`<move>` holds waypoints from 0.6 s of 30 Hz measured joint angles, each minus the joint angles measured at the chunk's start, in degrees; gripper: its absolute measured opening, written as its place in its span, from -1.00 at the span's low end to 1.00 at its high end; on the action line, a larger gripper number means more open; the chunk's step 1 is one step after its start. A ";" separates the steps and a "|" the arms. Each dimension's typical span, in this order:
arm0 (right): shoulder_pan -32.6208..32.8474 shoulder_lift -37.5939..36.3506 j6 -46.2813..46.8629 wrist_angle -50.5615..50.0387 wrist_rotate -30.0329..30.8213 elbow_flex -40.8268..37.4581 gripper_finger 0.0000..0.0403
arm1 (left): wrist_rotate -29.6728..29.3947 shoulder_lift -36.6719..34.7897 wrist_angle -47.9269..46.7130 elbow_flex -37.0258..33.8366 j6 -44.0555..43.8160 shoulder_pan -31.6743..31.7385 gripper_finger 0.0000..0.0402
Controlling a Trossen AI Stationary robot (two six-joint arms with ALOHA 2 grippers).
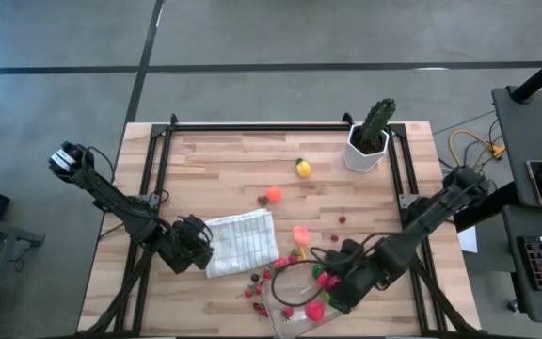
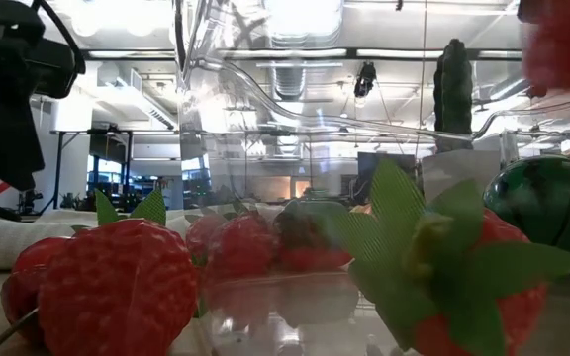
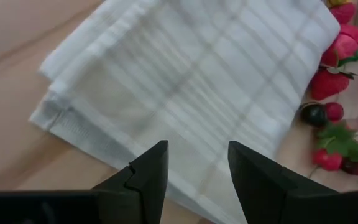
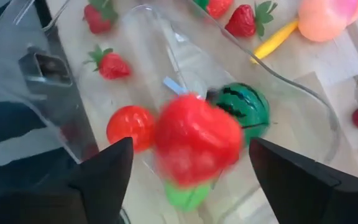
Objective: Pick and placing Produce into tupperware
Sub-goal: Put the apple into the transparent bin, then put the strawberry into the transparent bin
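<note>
Red toy (image 4: 196,140), blurred, between the spread fingers of the right gripper (image 4: 191,165), untouched by either, above the clear tupperware (image 4: 303,106). Beyond: toy watermelon (image 4: 244,112), red ball (image 4: 131,126). Left gripper (image 3: 197,171), fingers parted, over checked cloth (image 3: 191,81).

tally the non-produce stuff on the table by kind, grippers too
cactus in white pot: 1
folded checked cloth: 1
clear container: 1
grippers: 2, left gripper and right gripper
total: 5
</note>
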 joint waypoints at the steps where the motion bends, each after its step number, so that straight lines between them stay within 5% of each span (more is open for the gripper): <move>1: -0.02 0.66 0.49 0.20 0.07 0.31 0.58 | 0.00 0.00 0.04 0.00 0.58 0.00 -0.24; 10: -2.00 1.80 10.79 -1.81 3.31 3.57 0.80 | 2.38 -0.84 0.41 0.46 1.57 0.00 -0.24; 18: -4.84 -0.99 24.49 -15.29 16.81 10.11 0.80 | -0.07 -4.67 0.53 0.79 11.09 1.89 -0.24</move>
